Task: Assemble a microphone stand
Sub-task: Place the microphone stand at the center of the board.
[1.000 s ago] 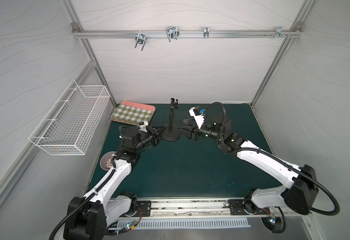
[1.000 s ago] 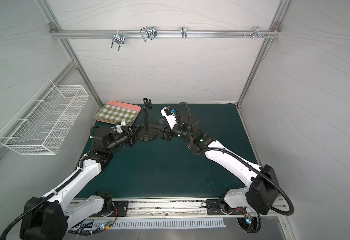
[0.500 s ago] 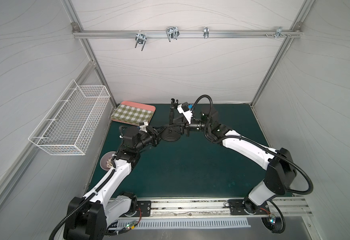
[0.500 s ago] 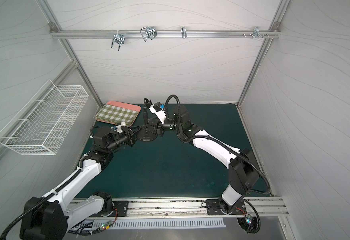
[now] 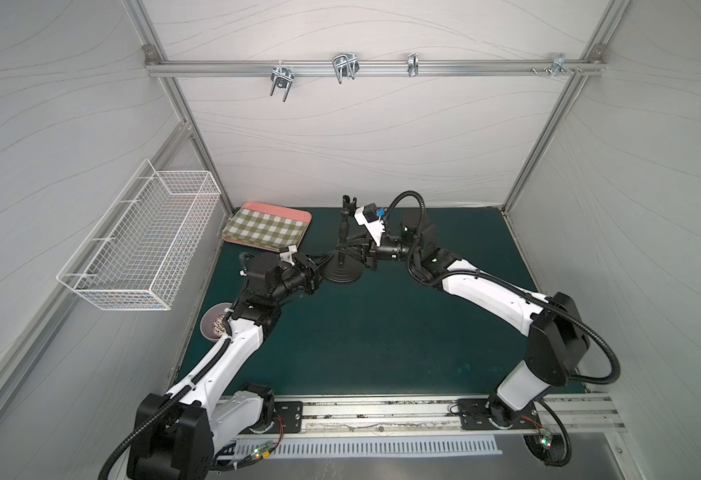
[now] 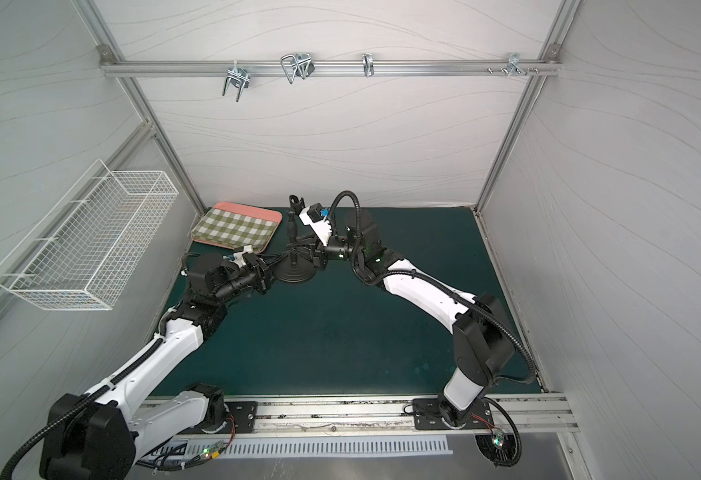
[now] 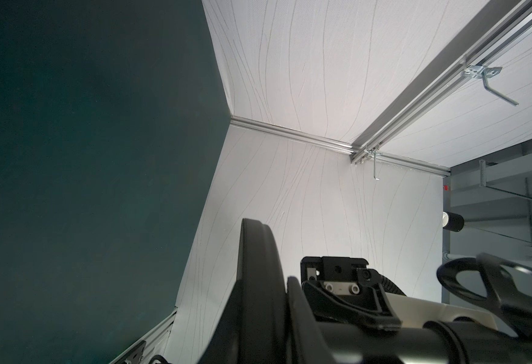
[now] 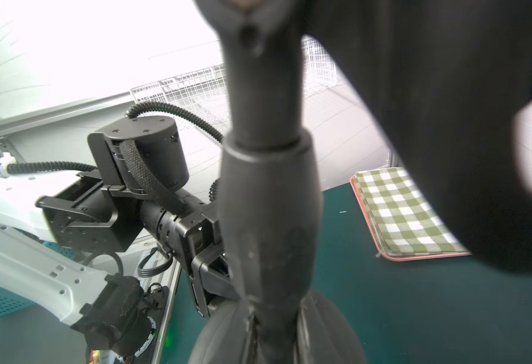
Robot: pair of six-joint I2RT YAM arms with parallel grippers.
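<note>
While upright, rod [image 5: 343,227] within right pincer [image 5: 352,252]

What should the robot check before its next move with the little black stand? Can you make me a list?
1. Rod standing upright in the base: ok.
2. Left gripper shut on the base's rim: ok.
3. Right gripper shut on the rod, low down: ok.
4. Rod fully tight in the base: cannot tell.
5. Checked tray apart from the base: ok.
</note>
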